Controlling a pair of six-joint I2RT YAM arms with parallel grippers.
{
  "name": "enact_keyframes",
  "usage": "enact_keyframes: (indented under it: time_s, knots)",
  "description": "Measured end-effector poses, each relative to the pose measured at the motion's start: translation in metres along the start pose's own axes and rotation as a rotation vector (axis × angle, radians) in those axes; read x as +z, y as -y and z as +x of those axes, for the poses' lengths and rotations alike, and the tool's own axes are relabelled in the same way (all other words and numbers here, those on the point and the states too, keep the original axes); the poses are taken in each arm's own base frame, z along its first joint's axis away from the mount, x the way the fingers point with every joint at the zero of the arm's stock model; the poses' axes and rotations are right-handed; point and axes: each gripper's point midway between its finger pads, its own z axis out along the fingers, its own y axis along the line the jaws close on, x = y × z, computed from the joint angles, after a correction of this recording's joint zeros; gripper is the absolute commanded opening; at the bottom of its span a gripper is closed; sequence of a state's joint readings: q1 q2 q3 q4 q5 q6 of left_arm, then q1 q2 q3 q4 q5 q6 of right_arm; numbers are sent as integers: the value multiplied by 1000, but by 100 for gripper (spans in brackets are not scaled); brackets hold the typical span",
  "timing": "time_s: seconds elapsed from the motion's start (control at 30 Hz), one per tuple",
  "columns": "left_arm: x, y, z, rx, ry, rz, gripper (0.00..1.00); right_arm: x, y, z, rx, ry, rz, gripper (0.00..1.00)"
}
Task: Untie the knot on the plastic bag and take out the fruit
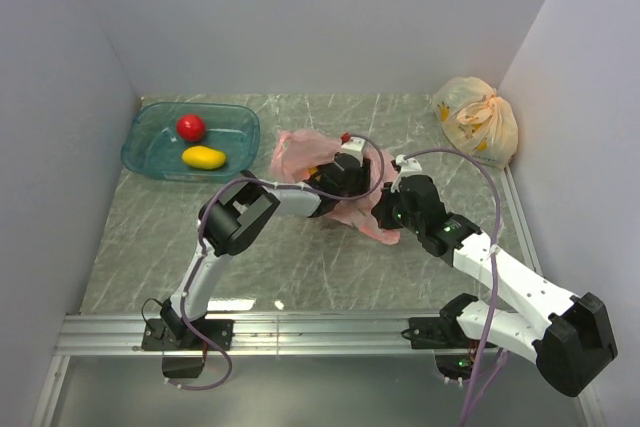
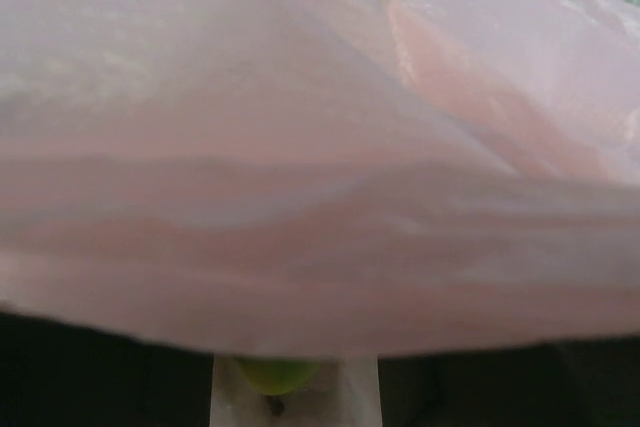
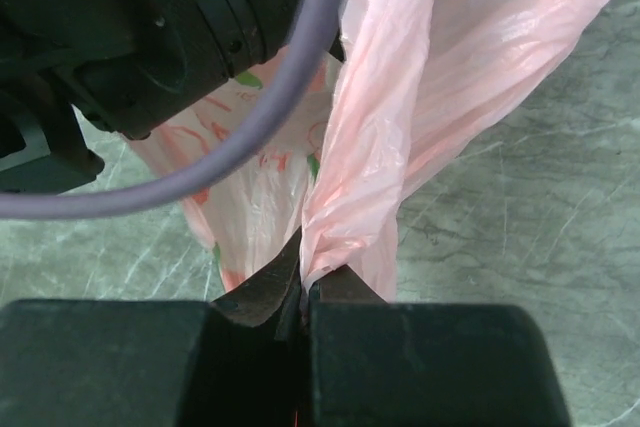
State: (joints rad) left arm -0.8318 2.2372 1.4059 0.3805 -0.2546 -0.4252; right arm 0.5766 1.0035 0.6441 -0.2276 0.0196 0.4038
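folds of the thin translucent pink plastic bag [image 3: 350, 187], lying at the middle of the surface [image 1: 300, 267], are clamped in the closed right hand [image 3: 303, 292], likely to hold its mouth up. the left hand [image 1: 338, 179] reaches inside toward a small greenish round fruit [image 2: 272, 375]; whether it grips anything i cannot tell.

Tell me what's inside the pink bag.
Beneath the plastic of the pink bag, a yellow-green fruit shows in the left wrist view. Anything else inside is covered by the plastic and the left arm.
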Motion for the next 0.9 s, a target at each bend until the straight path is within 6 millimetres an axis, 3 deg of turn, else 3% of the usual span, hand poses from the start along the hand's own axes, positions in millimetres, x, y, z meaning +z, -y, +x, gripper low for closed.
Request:
enact_keyframes:
  time_s: [0.13,0.33,0.43,0.63,0.8,0.9]
  knots:
    - [-12,-6,4,-6,1,6,10,-1,4,-1,-1,6,25,0]
    - [-68,-21,11,1,-44,3,4,-1,17,-4,-4,23,101,0]
    - [-101,-17,-3,-7,-23,24,3,2,23,-8,-4,29,137,0]
    - [-169,10,-33,-53,36,133,2,8,29,-10,-11,24,174,0]
    - [-216,14,-89,-108,137,171,1,10,29,-9,-20,19,174,0]
    - [-230,-8,-148,-166,234,121,1,10,27,-8,-23,14,160,0]
